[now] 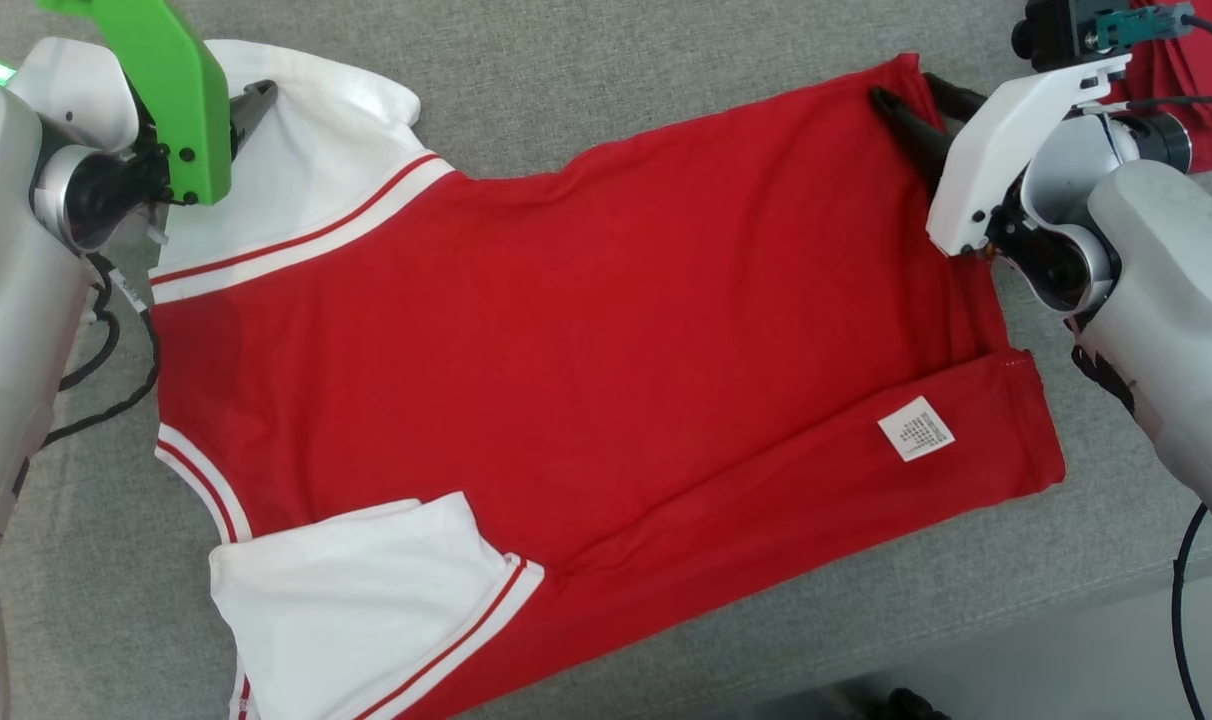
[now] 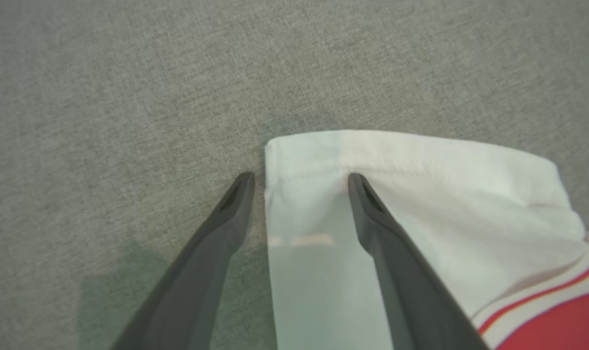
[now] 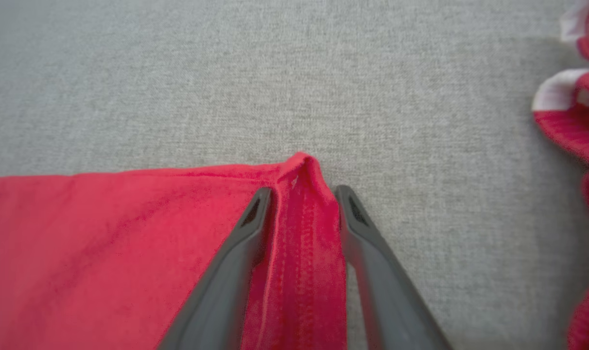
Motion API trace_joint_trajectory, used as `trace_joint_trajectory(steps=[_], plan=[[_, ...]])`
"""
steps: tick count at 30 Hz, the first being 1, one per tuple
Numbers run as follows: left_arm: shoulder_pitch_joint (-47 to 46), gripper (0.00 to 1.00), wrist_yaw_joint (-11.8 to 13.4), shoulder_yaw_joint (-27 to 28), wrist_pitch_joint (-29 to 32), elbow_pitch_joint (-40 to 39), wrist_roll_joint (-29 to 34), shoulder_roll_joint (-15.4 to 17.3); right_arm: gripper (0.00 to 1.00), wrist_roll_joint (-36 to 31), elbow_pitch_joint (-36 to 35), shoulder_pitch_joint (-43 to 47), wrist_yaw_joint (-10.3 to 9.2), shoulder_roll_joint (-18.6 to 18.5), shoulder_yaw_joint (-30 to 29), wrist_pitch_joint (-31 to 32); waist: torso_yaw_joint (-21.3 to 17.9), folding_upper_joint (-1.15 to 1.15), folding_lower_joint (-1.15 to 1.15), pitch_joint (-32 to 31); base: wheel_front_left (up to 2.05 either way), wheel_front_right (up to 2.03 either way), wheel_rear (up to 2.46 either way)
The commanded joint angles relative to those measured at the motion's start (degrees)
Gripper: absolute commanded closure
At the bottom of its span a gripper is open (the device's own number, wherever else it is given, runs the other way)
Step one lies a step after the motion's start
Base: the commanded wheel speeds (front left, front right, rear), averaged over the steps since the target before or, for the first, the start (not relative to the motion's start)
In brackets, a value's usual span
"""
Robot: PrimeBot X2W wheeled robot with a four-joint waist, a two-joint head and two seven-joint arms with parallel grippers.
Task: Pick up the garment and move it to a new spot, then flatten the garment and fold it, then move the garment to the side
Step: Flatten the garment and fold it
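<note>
The garment (image 1: 566, 330), a red shirt with white sleeves, lies spread flat on the grey table, with its near side folded in and a white label (image 1: 916, 428) showing. At the far left, my left gripper (image 1: 246, 110) is open, its fingers straddling the cuff edge of the white sleeve (image 2: 445, 194): in the left wrist view the gripper (image 2: 300, 179) has one finger on the cloth and one on the table. My right gripper (image 1: 908, 90) is at the far right corner of the red hem. In the right wrist view the gripper (image 3: 303, 190) stands narrowly open, with a puckered strip of the garment (image 3: 105, 253) between its fingers.
Another red and white cloth (image 1: 1206, 100) lies bunched at the far right, seen in the right wrist view as well (image 3: 576, 116). The table's front edge (image 1: 1066, 610) runs close to the garment's near right corner. Black cables hang by both arms.
</note>
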Motion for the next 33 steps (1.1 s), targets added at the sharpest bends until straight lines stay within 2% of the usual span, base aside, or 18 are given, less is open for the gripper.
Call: trace_joint_trajectory(steps=[1,2,3,6,11,16,24,29,31,33], plan=[[1.19,0.54,0.13,-1.07,1.26,0.93,-0.7,0.18,0.91,0.76,0.76,3.38,0.03,0.51,2.74,1.13,-0.06,0.0,-0.01,-0.55,0.0,0.0,0.0],[1.27,0.8,0.12,-1.2,1.19,0.83,-0.98,0.31,1.0,1.03,0.78,3.28,0.02,0.24,3.39,0.58,-0.05,0.0,-0.01,-0.81,0.0,0.0,0.0],[1.24,1.0,0.12,-1.31,0.44,0.79,-1.13,0.57,1.0,1.4,0.97,3.11,0.02,-0.22,4.14,-0.22,0.01,0.0,-0.01,-1.18,0.0,0.0,0.0],[1.21,1.0,0.11,-1.8,-1.74,0.76,-0.82,1.25,1.0,1.92,2.13,2.0,-0.03,-1.12,4.84,-3.96,0.2,0.0,-0.01,-2.11,0.0,0.0,0.0],[0.97,1.0,0.1,-2.01,-6.69,1.79,-0.53,1.9,1.0,1.99,4.74,0.17,-0.04,-0.7,4.76,-14.89,0.98,0.0,-0.01,-4.08,0.0,0.0,0.0],[1.73,1.0,0.11,-2.67,-9.84,2.15,-1.62,2.22,1.0,2.78,8.68,-0.28,-0.04,-0.32,4.99,-20.75,2.23,0.0,-0.01,-6.52,0.0,0.0,0.0],[4.56,1.0,0.1,-7.43,-9.01,-5.95,-6.16,5.29,1.0,4.23,9.99,3.06,-0.03,-1.17,6.84,-24.27,4.96,0.0,-0.01,-11.6,0.0,0.0,0.0],[7.44,1.0,0.1,-9.95,-6.78,-14.07,-11.25,9.02,1.0,5.49,9.8,6.14,-0.03,-2.69,8.63,-24.74,6.43,0.0,-0.01,-14.98,0.0,0.0,0.0],[9.21,1.0,0.09,-11.49,-4.57,-18.99,-13.89,11.94,1.0,5.3,8.06,7.65,-0.02,-3.9,10.69,-24.95,7.2,0.0,-0.01,-16.76,0.0,0.0,0.0],[10.58,1.0,0.09,-12.14,-2.71,-21.86,-15.96,13.37,1.0,5.61,7.31,8.64,-0.03,-4.68,11.58,-25.05,7.63,0.0,-0.01,-17.81,0.0,0.0,0.0]])
